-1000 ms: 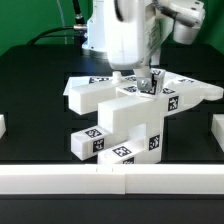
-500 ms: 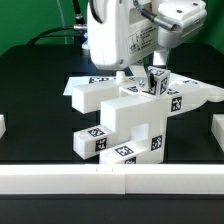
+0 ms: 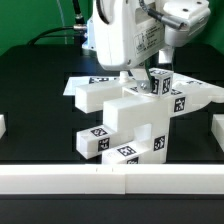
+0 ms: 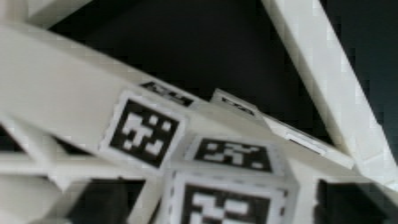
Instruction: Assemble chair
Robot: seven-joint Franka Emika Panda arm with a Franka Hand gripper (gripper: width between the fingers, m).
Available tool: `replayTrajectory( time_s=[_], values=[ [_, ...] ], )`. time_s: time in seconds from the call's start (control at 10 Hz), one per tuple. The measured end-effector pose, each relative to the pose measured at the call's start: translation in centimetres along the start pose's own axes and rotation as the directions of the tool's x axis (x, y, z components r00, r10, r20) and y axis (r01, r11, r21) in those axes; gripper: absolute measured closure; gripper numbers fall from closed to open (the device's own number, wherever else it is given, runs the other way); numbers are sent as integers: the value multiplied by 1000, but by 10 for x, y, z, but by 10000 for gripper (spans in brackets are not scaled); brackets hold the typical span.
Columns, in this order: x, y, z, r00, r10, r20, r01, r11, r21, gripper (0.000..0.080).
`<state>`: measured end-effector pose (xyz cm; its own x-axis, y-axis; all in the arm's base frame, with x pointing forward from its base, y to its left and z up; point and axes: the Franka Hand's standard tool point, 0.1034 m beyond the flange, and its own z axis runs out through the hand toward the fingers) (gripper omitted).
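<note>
Standing as high over the chair as a second ago, the end effector hides whether it is released.

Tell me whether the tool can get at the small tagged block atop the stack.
Probably yes: the tool hangs right beside the small tagged block on top of the chair stack, with nothing showing between them. Whether it touches the block, I cannot tell.

The chair is smooth, matt white plastic with printed tags. At twelve o'clock from it, the robot arm has a glossy white shell; the table is matt black.
</note>
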<state>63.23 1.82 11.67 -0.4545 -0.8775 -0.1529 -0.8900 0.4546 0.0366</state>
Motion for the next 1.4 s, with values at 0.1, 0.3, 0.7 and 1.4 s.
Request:
replayTrajectory(
  time_s=[0.1, 0.3, 0.7, 1.4],
  values=[
    [2, -2, -2, 997, -79, -1, 79, 997, -1, 211],
    [1, -2, -1, 969, -248, -1, 248, 969, -2, 153],
    [2, -1, -1, 848, -530, -1, 530, 848, -6, 150],
    [1, -1, -5, 479, -878, -7, 876, 479, -55, 150]
  ],
)
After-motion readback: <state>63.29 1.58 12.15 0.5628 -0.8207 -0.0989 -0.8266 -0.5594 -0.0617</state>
